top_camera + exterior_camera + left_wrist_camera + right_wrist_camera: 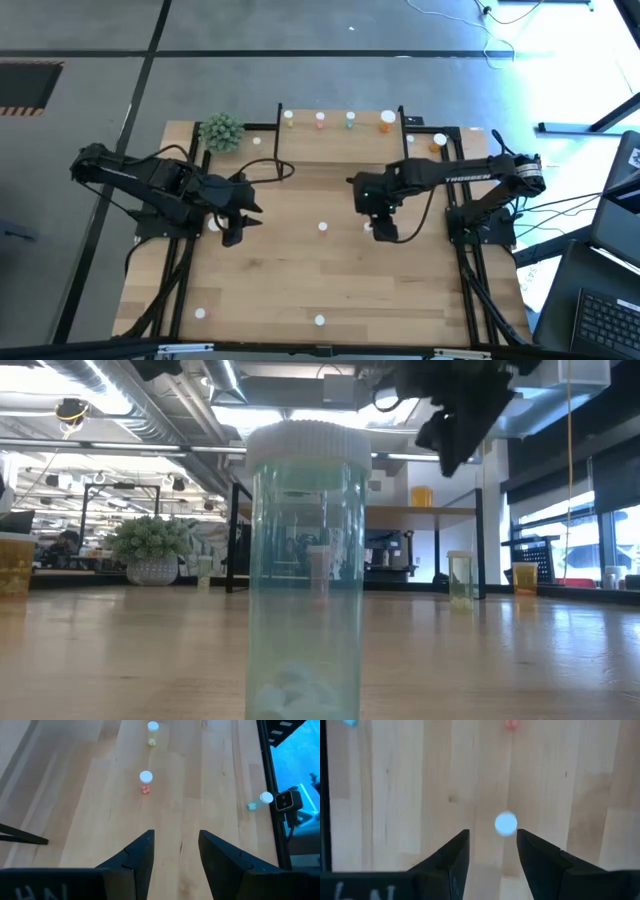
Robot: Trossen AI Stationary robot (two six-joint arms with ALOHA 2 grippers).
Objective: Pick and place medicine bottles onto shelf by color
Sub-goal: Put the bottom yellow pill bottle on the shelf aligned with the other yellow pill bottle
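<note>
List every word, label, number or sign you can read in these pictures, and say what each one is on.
"TROSSEN": white letters on the right arm, high view, small but legible.
"HN", partly cut off: pale marks on the left gripper body, left wrist view.
Similar pale marks on the right gripper body, right wrist view: too cut off to read.
The green bottle close in the low view shows no readable label.

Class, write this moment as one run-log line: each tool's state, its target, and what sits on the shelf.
left tool: open, empty | right tool: open above white-capped bottle | shelf: four bottles along its far edge
</note>
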